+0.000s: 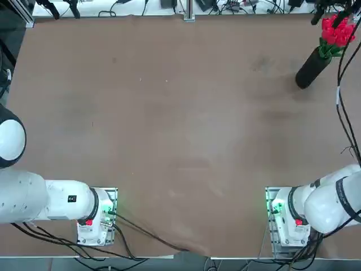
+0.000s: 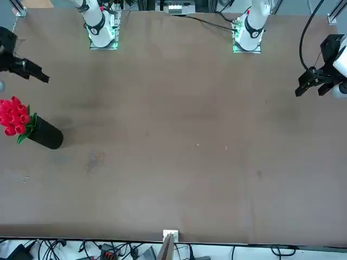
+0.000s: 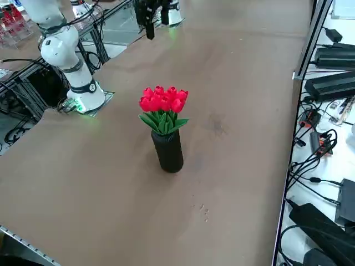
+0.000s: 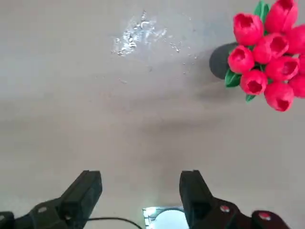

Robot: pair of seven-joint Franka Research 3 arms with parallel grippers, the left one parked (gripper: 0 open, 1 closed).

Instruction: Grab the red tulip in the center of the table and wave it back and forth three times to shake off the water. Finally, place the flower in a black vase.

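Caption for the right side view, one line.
Red tulips standing in a black cylindrical vase on the brown table.

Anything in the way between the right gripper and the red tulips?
Nothing visible: the right gripper hangs open above the table, off to one side of the red tulips, which already stand in the black vase.

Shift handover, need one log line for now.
red tulip bunch: in black cylindrical vase | vase: upright | right pincer: open, empty
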